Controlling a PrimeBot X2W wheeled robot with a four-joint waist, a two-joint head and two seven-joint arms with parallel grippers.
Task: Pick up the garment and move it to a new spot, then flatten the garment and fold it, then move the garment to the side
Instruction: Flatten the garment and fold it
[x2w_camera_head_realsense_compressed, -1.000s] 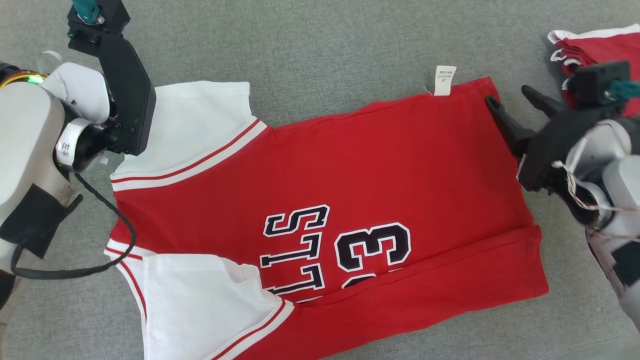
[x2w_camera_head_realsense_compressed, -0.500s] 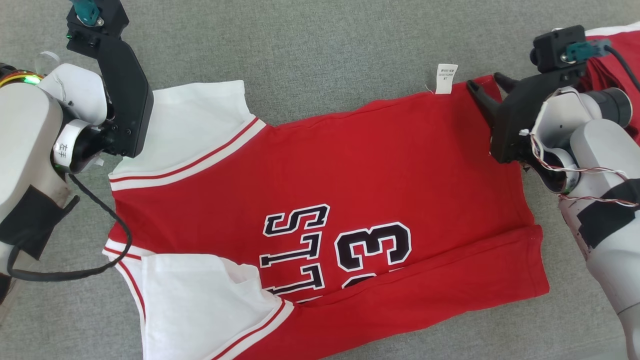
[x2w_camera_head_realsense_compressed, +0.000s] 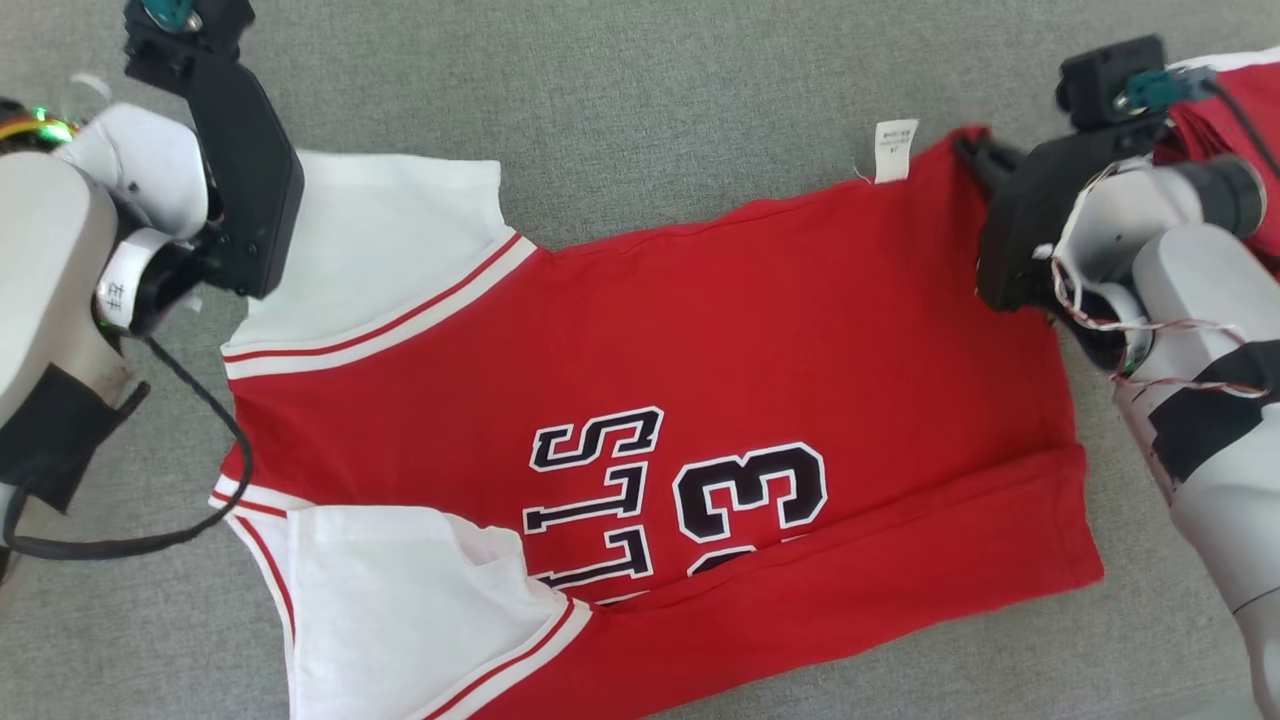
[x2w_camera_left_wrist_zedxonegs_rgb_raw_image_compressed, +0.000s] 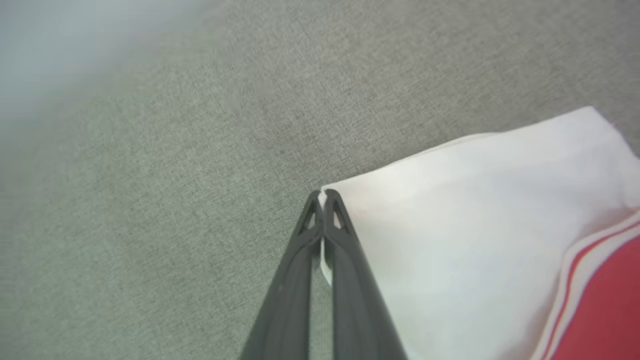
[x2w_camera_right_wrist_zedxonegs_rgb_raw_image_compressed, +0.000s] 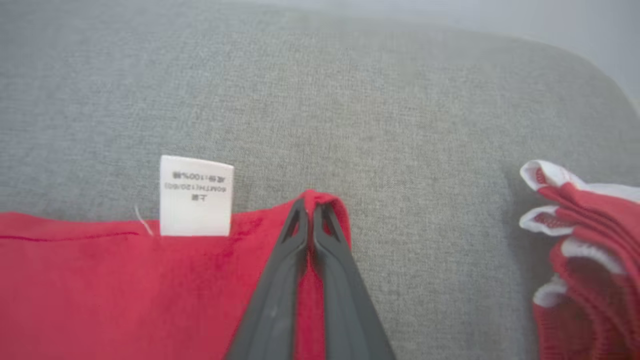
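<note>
Jersey (x2w_camera_head_realsense_compressed: 640, 330) is lying flat on grey fabric (x2w_camera_head_realsense_compressed: 650, 90). At its far edge the left gripper (x2w_camera_left_wrist_zedxonegs_rgb_raw_image_compressed: 322, 196) is clenching its jaws on the white sleeve corner, and the right gripper (x2w_camera_right_wrist_zedxonegs_rgb_raw_image_compressed: 311, 202) is pinching the red hem corner beside the label (x2w_camera_right_wrist_zedxonegs_rgb_raw_image_compressed: 196, 196).

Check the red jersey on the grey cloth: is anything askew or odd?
Yes. The jersey has its near edge folded over, hiding part of the number, and a white care label sticks out past its far edge.
</note>
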